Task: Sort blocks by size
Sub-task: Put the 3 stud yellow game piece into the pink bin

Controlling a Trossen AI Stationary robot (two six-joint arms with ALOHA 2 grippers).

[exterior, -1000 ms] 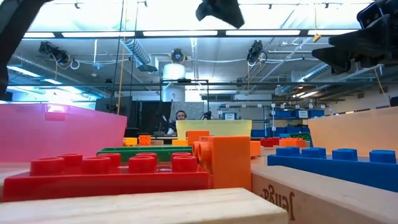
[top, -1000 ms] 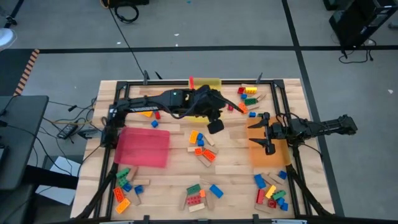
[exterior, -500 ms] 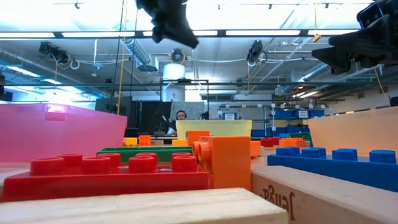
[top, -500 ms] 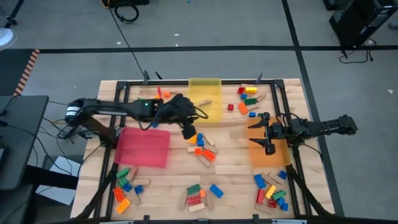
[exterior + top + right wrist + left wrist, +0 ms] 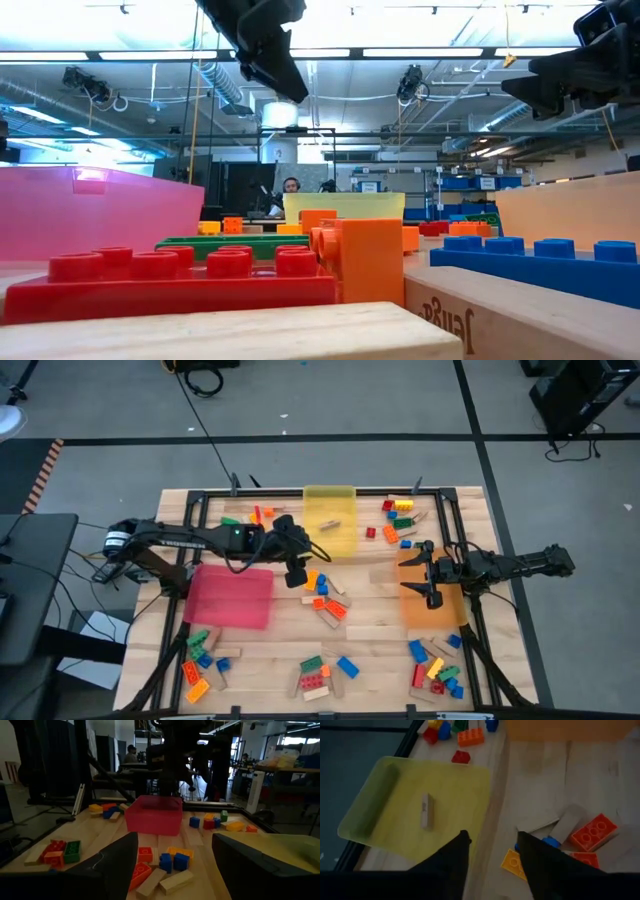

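High view shows the sorting barely begun, by my reading: one tan wooden block (image 5: 328, 525) lies in the yellow tray (image 5: 343, 500), the red tray (image 5: 232, 597) and orange tray (image 5: 420, 610) look bare, and the blocks (image 5: 322, 597) sit scattered mid-table and in all four corners. Left gripper (image 5: 297, 572), fingers parted and empty, hangs beside the centre cluster with open board around it, while farther off the right gripper (image 5: 431, 574) waits open-fingered over the orange tray, close to the table's frame.
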